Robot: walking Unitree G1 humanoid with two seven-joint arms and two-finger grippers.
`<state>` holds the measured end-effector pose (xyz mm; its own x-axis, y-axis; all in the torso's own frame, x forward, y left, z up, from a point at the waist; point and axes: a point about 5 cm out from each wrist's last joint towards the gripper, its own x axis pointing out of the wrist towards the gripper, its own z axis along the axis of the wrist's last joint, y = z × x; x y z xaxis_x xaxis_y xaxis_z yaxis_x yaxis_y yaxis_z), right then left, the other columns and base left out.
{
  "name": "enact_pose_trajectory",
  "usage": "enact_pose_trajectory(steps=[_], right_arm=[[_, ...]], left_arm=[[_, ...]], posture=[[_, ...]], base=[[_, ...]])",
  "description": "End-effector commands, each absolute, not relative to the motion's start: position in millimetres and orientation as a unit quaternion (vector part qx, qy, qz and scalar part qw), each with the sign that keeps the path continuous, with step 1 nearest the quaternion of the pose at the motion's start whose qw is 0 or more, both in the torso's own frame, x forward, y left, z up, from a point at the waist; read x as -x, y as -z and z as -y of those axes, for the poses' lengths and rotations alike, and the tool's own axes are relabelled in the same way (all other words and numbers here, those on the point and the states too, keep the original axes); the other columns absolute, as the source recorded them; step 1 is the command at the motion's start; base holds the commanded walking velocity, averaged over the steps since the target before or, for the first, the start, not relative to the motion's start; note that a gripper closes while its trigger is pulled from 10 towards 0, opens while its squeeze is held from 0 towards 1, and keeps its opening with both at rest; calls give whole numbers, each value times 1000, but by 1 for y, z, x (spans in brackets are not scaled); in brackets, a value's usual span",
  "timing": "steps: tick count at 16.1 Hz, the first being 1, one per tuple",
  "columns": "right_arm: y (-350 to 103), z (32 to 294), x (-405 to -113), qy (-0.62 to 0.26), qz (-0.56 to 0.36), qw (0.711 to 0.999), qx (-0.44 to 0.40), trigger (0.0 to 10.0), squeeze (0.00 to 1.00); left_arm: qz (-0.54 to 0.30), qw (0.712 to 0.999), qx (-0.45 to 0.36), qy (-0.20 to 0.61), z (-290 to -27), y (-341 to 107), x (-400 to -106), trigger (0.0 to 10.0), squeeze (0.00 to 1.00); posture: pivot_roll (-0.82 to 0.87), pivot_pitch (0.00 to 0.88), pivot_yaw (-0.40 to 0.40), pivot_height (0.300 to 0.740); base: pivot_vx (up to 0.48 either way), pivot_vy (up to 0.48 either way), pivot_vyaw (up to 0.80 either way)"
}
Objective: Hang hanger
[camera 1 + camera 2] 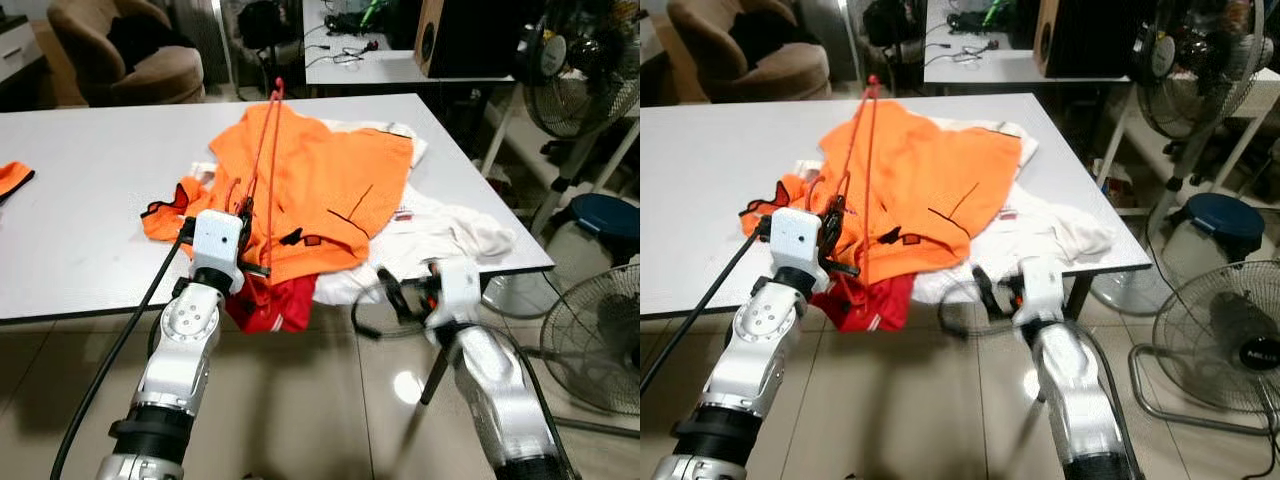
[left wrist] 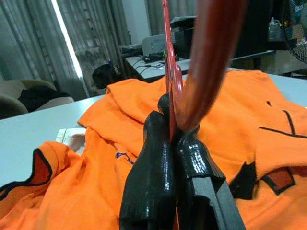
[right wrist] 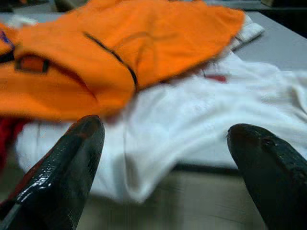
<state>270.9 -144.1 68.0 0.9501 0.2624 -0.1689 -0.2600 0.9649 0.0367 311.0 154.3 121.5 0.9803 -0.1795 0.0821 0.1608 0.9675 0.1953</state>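
Note:
A red wire hanger stands up over an orange shirt on the white table. My left gripper is shut on the hanger's lower part, and the black fingers clamp the red rod in the left wrist view. My right gripper hangs open just below the table's front edge, facing a white garment that droops over that edge; nothing lies between its fingers.
A red garment hangs off the front edge under the orange shirt. More orange cloth lies at the far left. Standing fans are on the floor at right, a brown armchair behind the table.

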Motion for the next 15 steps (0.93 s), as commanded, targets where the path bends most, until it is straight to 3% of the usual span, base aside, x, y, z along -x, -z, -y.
enact_pose_trajectory(steps=[1, 4, 9, 15], right_arm=[[-77, 140, -274, -138, -71, 988, 1, 10000, 0], [-63, 138, -266, -129, -84, 988, 4, 10000, 0], [-84, 143, -296, -116, -38, 992, 21, 10000, 0], [-83, 158, -337, -101, -63, 993, 17, 10000, 0]], left_arm=[[52, 990, -105, 84, -156, -125, -313, 10000, 0], [48, 990, -102, 88, -152, -123, -312, 10000, 0], [49, 990, -99, 90, -151, -122, -312, 10000, 0], [53, 991, -102, 75, -157, -124, -304, 10000, 0]], posture=[[-28, 0, 48, 740], [-35, 0, 51, 740], [-31, 0, 46, 740], [36, 0, 26, 740]], base=[[0, 0, 0], [0, 0, 0], [0, 0, 0], [0, 0, 0]])
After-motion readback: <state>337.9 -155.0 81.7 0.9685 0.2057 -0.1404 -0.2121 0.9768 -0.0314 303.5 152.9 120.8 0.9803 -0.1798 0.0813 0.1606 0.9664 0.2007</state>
